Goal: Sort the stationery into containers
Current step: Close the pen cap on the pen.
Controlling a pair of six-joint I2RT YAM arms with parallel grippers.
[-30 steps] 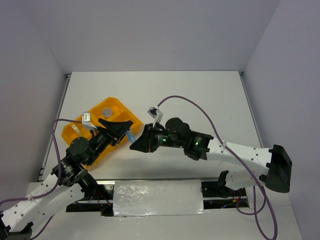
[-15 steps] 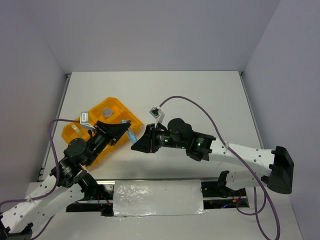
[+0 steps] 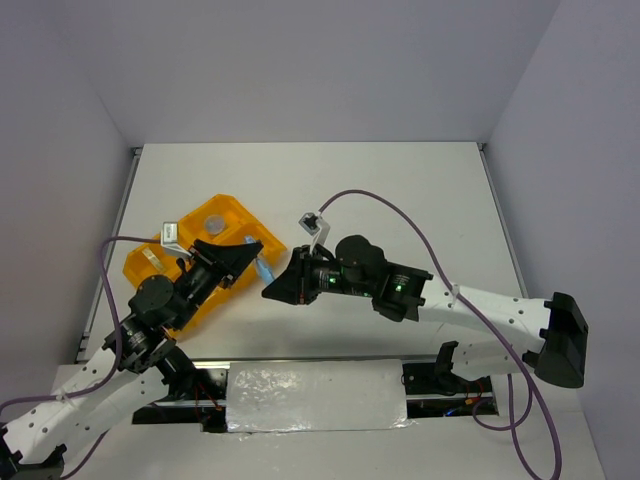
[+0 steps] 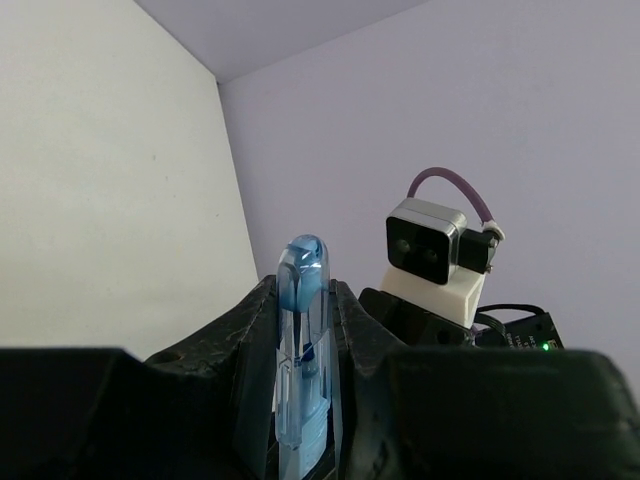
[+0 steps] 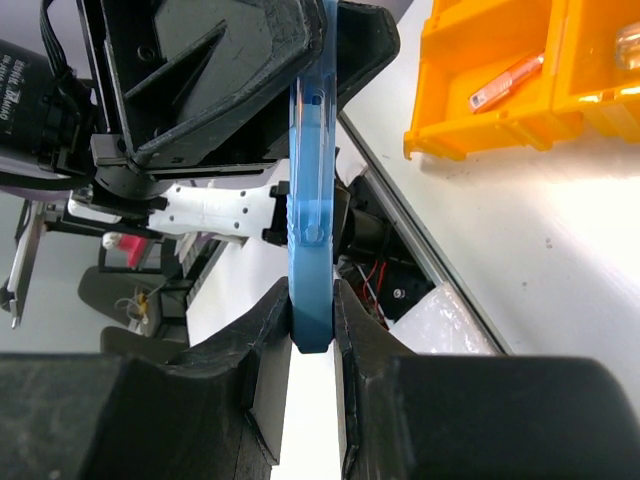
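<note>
1. Top external view: the blue pen-like piece [image 3: 262, 268] is held in the air just off the near right corner of the tray [image 3: 232, 208], clear of the worktop [image 3: 400, 190].
2. In the left wrist view, the piece is clamped by the left gripper [image 4: 303, 300]. The gripper is closed down to the piece's width, and the rounded tip stands out beyond the fingers.
3. In the right wrist view, the opposite end is pinched by the right gripper [image 5: 312, 300], also narrowed to the piece's width. The piece is therefore gripped from both ends at once.
4. Inside the tray, a round greyish jar [image 3: 214, 222] sits in the far compartment. An orange pen-like piece [image 5: 505, 82] lies in another compartment.
5. The step in hand is judged to be a handover of the blue piece between the arms. Because the tray lies on the left arm's side, a pass from right to left seems likely, though the direction cannot be settled from these views.
6. For the next move, one gripper must be opened fully before either arm is drawn back, or the piece may be twisted or pulled loose. The piece then has to be carried over the tray and lowered into a compartment, probably the one holding the orange piece.
</note>
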